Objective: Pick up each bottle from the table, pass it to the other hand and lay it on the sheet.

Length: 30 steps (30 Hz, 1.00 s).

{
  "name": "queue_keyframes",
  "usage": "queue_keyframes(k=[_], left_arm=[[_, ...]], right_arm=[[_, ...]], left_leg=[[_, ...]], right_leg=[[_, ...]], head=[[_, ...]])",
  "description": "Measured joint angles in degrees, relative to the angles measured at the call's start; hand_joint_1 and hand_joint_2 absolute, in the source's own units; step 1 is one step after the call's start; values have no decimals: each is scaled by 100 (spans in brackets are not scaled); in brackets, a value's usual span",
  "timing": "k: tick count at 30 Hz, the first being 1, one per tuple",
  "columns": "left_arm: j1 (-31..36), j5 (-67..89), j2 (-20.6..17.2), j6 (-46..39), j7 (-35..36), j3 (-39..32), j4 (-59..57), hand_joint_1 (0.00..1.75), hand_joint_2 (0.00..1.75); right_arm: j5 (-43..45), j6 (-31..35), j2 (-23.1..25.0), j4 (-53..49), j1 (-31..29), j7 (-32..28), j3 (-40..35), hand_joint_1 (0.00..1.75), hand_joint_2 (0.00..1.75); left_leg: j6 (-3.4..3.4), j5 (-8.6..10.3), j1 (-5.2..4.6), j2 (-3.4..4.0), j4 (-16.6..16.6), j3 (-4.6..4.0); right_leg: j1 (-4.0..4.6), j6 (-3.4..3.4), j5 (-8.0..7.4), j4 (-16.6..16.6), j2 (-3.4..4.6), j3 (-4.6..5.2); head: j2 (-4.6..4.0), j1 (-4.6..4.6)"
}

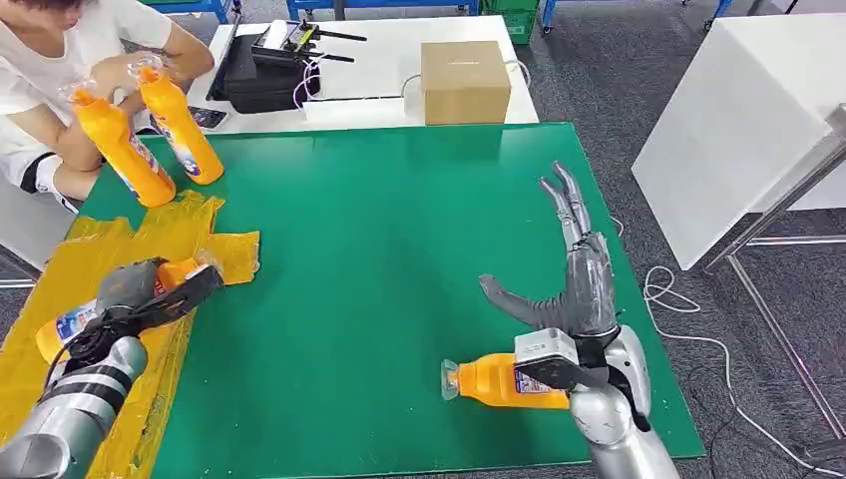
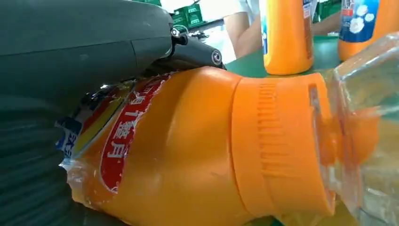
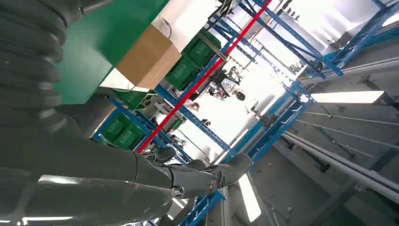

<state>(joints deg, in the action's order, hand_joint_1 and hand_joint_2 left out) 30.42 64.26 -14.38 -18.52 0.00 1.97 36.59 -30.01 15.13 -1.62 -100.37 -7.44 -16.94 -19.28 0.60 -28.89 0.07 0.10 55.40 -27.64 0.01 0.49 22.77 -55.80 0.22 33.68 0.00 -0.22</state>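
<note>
My left hand (image 1: 150, 291) grips an orange bottle (image 1: 78, 323) lying low over the yellow sheet (image 1: 210, 244) at the left of the green table (image 1: 379, 230). In the left wrist view the same bottle (image 2: 188, 150) shows its red label and clear cap against the hand (image 2: 70, 42). My right hand (image 1: 581, 269) hovers open over the table's right side, fingers (image 3: 207, 172) stretched out and holding nothing. A second orange bottle (image 1: 499, 381) lies on its side near the front edge, just beside my right wrist. At the back left two upright orange bottles (image 1: 120, 148) (image 1: 182, 125) stand in front of a person.
A cardboard box (image 1: 464, 82) and a black case (image 1: 264, 75) with cables sit on the white table behind. Another white table (image 1: 738, 120) stands to the right, with a white cable (image 1: 663, 289) on the floor. The person (image 1: 60, 60) sits at the back left corner.
</note>
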Motion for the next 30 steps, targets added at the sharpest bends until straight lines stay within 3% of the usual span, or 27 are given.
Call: queue_keyframes(k=[6, 12, 26, 28, 30], left_arm=[[-123, -322, 68, -465, -547, -192, -166, 0, 175], [-229, -1313, 225, -87, -1519, -509, -223, 0, 175], [-708, -3310, 701, -69, -2637, -1103, 633, 0, 175], [-837, -3534, 787, -458, -2927, -1172, 980, 0, 175], [-1000, -3362, 933, -1413, -3225, -1182, 1495, 0, 175]], right_arm=[[114, -4, 9, 118, -30, -66, -2, 0, 175], [184, 15, 13, 284, -86, -107, -4, 0, 175], [207, 94, 24, 544, -100, -125, -50, 0, 175], [170, 92, 24, 570, -100, -122, -68, 0, 175], [98, 92, 17, 592, -91, -105, -87, 0, 175]], left_leg=[[0, 0, -1, 0, 0, 0], [0, 0, -1, -15, 0, 0], [0, 0, 0, -14, 0, 8], [0, 0, 0, -14, 0, 6], [0, 0, -1, -13, 0, 5]], right_leg=[[-1, 0, 0, 1, 0, 0], [-2, 0, 0, 2, -14, -5], [2, 0, 0, 1, -13, -11], [1, 0, 0, 1, -13, -8], [1, 0, 1, 2, -12, -7]], head=[[0, -2], [0, -2], [0, -2], [0, -2], [0, -2]])
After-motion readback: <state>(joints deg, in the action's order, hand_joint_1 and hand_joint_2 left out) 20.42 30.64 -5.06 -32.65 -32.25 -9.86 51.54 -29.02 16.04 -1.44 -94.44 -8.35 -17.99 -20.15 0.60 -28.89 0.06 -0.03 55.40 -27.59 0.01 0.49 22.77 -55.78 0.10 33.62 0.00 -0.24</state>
